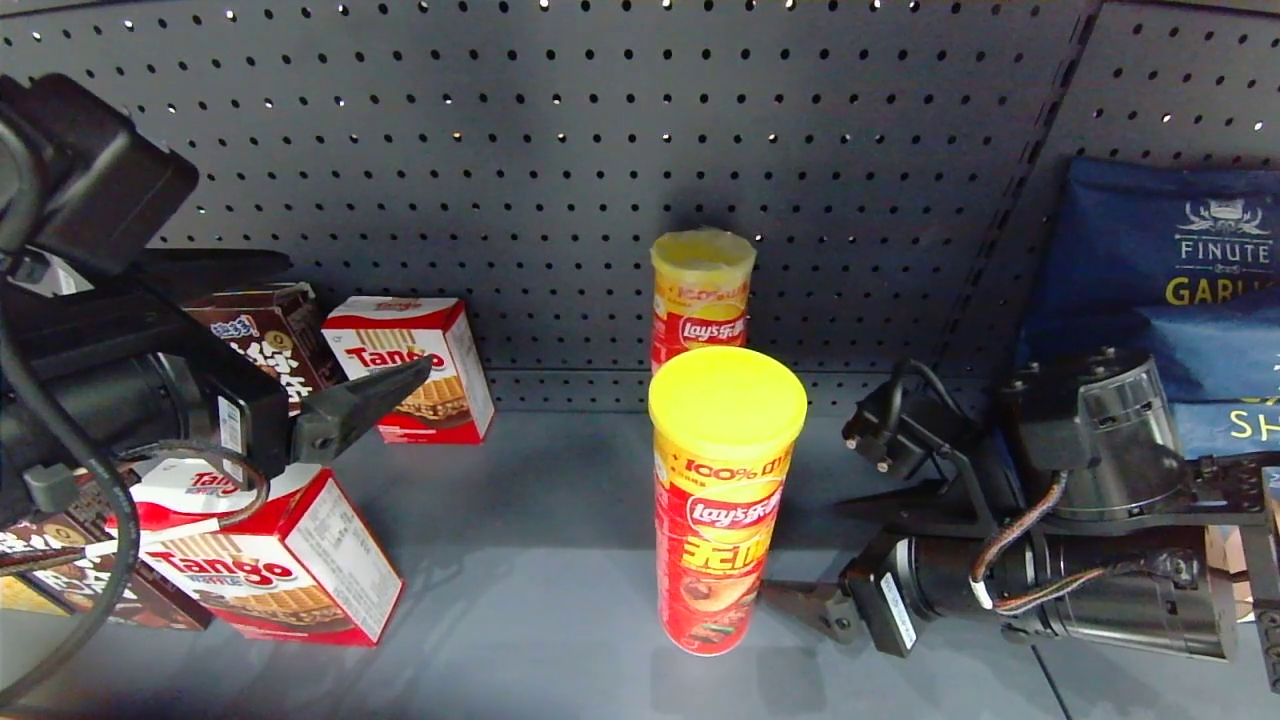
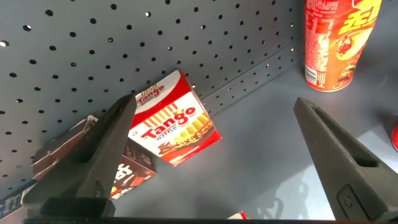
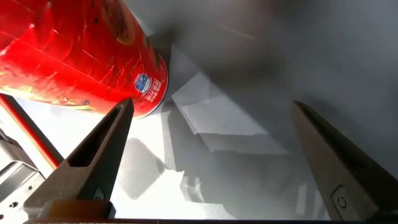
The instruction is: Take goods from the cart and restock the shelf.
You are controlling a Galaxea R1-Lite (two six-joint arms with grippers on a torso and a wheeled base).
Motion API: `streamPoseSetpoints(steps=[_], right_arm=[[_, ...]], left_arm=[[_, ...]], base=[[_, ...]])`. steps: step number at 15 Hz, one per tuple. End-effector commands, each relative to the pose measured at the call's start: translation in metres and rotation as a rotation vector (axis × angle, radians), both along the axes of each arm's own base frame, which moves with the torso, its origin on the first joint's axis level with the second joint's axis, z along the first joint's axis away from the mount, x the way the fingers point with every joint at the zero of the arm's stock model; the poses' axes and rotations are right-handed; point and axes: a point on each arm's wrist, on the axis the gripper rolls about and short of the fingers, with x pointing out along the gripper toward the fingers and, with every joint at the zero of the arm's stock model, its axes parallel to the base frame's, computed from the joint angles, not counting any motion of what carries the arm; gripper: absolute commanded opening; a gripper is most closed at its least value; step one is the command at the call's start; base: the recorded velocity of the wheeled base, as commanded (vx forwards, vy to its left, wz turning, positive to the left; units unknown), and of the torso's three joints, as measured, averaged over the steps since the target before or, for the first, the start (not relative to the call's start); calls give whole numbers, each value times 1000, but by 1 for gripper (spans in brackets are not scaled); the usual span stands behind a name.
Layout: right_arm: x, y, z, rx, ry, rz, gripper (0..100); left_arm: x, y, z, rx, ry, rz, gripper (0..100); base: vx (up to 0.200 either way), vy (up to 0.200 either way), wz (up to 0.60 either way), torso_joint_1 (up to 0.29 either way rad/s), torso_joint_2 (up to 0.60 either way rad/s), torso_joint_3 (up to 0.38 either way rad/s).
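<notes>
Closest in, at the robot's left: red-and-white wafer box (image 1: 270, 560) lying askew on the grey shelf board (image 1: 540, 600), with a dark brown box (image 1: 165, 605) tucked against its outer side. Just above it, left gripper (image 2: 214, 104), fingers spread wide and holding nothing, aimed toward a second wafer box (image 1: 415, 365) and a dark chocolate box (image 1: 262, 335) set at the back. Mid-shelf, upright: front chip can (image 1: 725, 500) with yellow lid, and directly behind it a rear chip can (image 1: 700, 295) close to the perforated back panel (image 1: 500, 150). Low at the right, just beside the front can's base: right gripper (image 3: 211, 104), likewise gaping wide and empty, one fingertip near the can; touching or not, cannot tell. Farther right, blue snack bag (image 1: 1150, 260) standing against the panel.
</notes>
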Motion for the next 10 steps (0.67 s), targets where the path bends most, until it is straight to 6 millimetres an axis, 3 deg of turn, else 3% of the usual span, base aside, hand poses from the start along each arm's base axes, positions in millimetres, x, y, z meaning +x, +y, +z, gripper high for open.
streamPoseSetpoints(steps=[1, 4, 6, 8, 10], right_arm=[[0, 1, 0, -1, 0, 2, 100], [-1, 1, -1, -1, 2, 3, 100], [-5, -5, 10, 26, -29, -3, 100], [-24, -25, 51, 146, -190, -53, 100], [-48, -53, 82, 247, -333, -147, 100]], left_arm=[[0, 0, 0, 0, 0, 1, 100], [0, 0, 0, 0, 0, 1, 100], [0, 0, 0, 1, 0, 2, 100], [-5, 3, 7, -21, -42, 2, 100], [-28, 13, 20, -64, -125, -5, 100]], base=[[0, 0, 0, 0, 0, 0], [0, 0, 0, 0, 0, 0], [0, 0, 0, 0, 0, 0], [0, 0, 0, 0, 0, 0], [0, 0, 0, 0, 0, 0]])
